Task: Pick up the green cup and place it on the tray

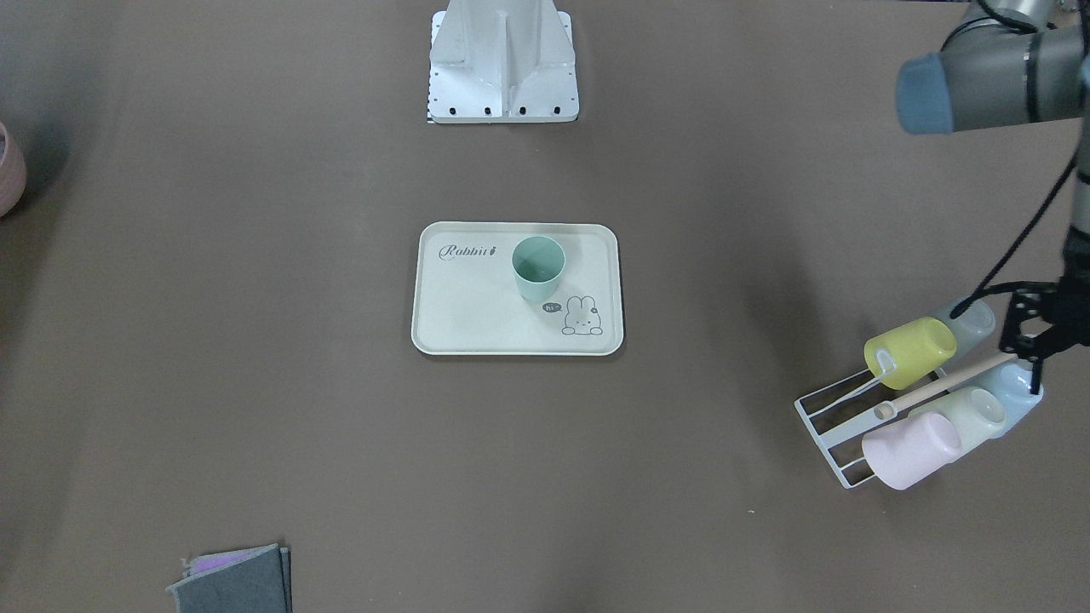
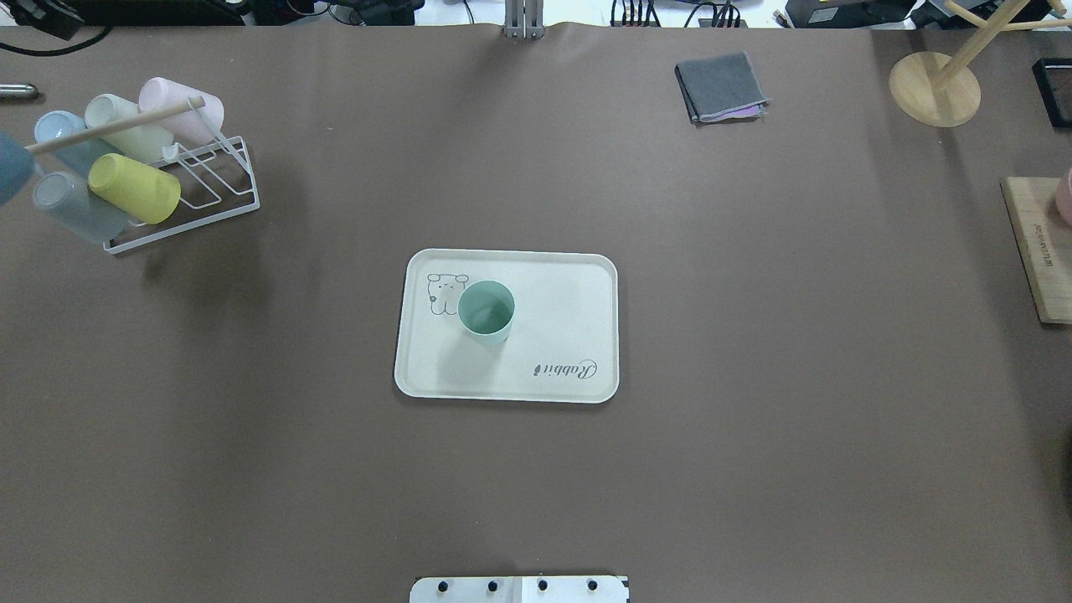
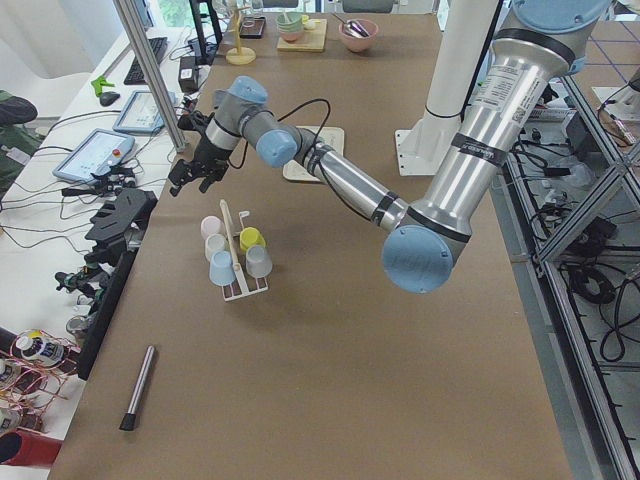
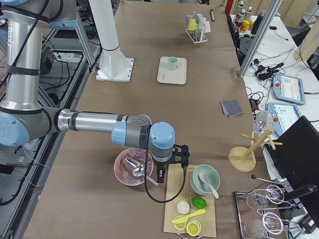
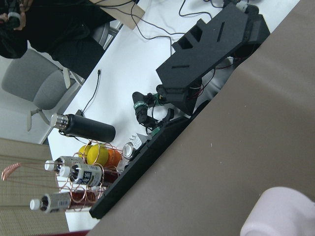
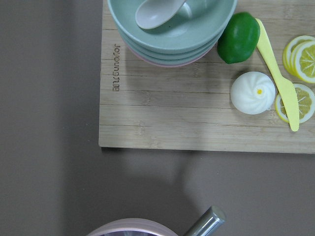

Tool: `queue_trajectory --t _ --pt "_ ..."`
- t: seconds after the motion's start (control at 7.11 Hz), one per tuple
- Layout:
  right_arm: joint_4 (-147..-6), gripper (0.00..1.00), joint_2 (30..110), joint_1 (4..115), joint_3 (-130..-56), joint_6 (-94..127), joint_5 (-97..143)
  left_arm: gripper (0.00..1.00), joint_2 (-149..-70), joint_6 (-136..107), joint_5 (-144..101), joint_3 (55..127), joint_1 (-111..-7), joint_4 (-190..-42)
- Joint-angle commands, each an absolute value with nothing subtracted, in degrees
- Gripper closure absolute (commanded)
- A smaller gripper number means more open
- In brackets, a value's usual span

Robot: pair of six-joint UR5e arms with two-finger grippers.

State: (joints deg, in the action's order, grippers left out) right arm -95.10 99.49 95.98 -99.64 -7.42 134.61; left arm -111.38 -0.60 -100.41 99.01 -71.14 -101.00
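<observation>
My left fingers (image 1: 1037, 370) hang near the cup rack (image 1: 830, 430), wide open. Well apart from them, the green cup (image 1: 538, 268) stands upright on the tray (image 1: 477, 306), so I judge the placing done. My right fingers (image 4: 162, 174) hover near the cutting board (image 6: 187, 123), wide open too.

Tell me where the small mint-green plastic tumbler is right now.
In the overhead view, the mint-green plastic tumbler stands upright on the cream rectangular tray in the middle of the table, left of the tray's centre, just beside the bunny drawing.
</observation>
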Motion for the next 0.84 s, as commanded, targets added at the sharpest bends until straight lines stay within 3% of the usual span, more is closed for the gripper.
queue_trajectory --t 0.0,0.42,0.7 --pt "-95.10 0.00 99.58 95.98 -99.58 -7.47 134.65 0.01 -102.00 -0.70 -119.00 98.97 -80.82 -101.07" --pt "-95.10 0.00 99.58 95.98 -99.58 -7.38 134.65 0.01 -86.61 -0.70 -134.35 98.70 -87.70 -101.07" --pt "-95.10 0.00 99.58 95.98 -99.58 -7.38 134.65 0.01 -81.59 -0.79 -137.63 97.04 -89.64 -100.11"
